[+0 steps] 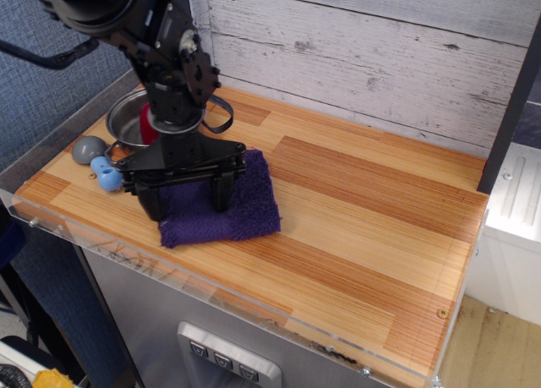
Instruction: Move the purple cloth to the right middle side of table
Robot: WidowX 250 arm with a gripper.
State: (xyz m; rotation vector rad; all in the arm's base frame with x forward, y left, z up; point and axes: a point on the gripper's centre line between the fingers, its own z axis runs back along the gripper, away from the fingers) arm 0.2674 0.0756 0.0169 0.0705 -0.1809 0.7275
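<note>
The purple cloth (pixel 252 205) lies flat on the left front part of the wooden table (pixel 363 210). My black gripper (pixel 187 198) is down on the cloth's left half, its two fingers wide apart. One finger (pixel 152 204) stands at the cloth's left edge and the other (pixel 221 190) on its middle. The jaws stand open, not closed on the cloth. The arm hides the cloth's back left part.
A small steel pot (pixel 125 122) with something red inside (pixel 148 124) stands behind the gripper at the back left. A grey and blue toy (pixel 103 173) lies left of the cloth. A clear acrylic rim (pixel 254 308) runs along the front edge. A plank wall stands behind.
</note>
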